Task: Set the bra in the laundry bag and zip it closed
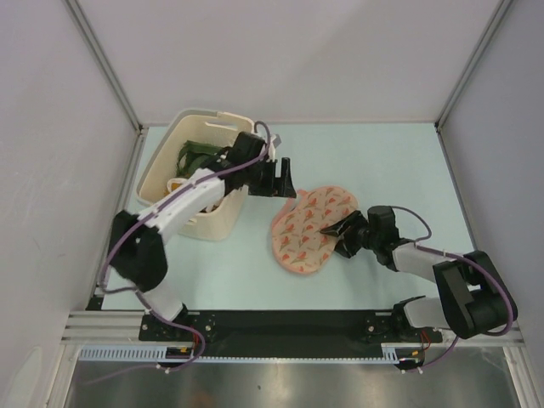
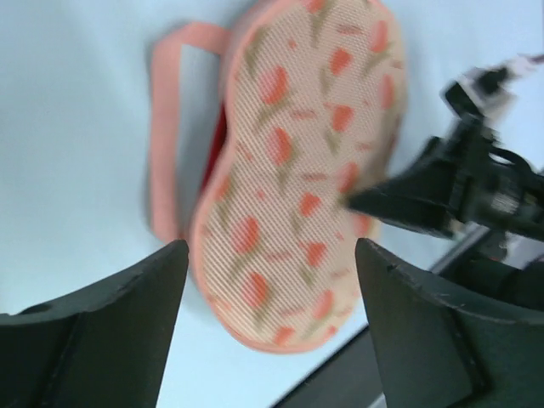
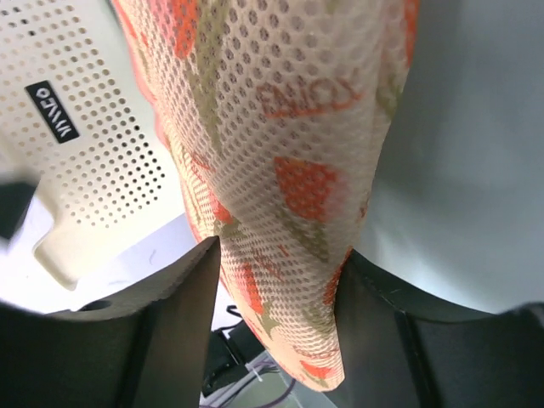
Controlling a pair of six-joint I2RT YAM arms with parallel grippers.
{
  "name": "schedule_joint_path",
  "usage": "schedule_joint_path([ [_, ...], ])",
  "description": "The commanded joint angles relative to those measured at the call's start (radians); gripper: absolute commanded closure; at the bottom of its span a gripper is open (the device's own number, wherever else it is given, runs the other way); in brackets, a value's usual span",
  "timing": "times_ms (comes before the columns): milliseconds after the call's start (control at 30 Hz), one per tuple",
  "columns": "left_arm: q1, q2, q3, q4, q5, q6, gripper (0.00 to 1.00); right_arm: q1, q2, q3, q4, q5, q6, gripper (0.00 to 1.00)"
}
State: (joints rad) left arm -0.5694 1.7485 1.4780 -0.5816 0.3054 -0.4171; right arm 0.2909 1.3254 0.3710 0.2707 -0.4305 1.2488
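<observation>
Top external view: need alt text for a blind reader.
The right gripper is opening at the right edge of a pink leaf-print mesh pouch lying on the table. The left gripper hangs open between the pouch and a cream basket of clothes.

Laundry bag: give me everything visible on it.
The laundry bag is a pale pink two-lobed mesh pouch with orange-pink leaf print and a pink edge loop. It lies on the table right of the basket; the right gripper is opening at its right edge. A dark red sliver shows at one seam.
</observation>
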Motion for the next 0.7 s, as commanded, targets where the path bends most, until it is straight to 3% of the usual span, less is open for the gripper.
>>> schedule_joint_path([
  [0, -0.092, -0.187, -0.227, 0.06, -0.012, -0.139, 0.17, 0.053, 0.003, 0.0, -0.051, 0.104, 0.109, 0.39],
  [100, -0.106, -0.285, -0.451, 0.173, 0.049, -0.241, 0.16, 0.056, 0.015, -0.006, -0.034, 0.079, 0.064, 0.34],
  [167, -0.106, -0.305, -0.493, 0.209, 0.064, -0.273, 0.16, 0.056, 0.005, -0.026, -0.018, 0.076, 0.04, 0.27],
  [333, -0.11, -0.232, -0.504, 0.232, 0.058, -0.287, 0.2, 0.045, 0.015, -0.089, 0.068, 0.015, -0.003, 0.2],
  [467, -0.107, -0.17, -0.513, 0.273, 0.008, -0.293, 0.3, 0.039, 0.043, -0.099, 0.119, -0.042, -0.026, 0.2],
  [667, -0.09, 0.031, -0.458, 0.284, 0.043, -0.264, 0.33, -0.015, 0.078, -0.093, 0.16, -0.1, -0.028, 0.19],
])
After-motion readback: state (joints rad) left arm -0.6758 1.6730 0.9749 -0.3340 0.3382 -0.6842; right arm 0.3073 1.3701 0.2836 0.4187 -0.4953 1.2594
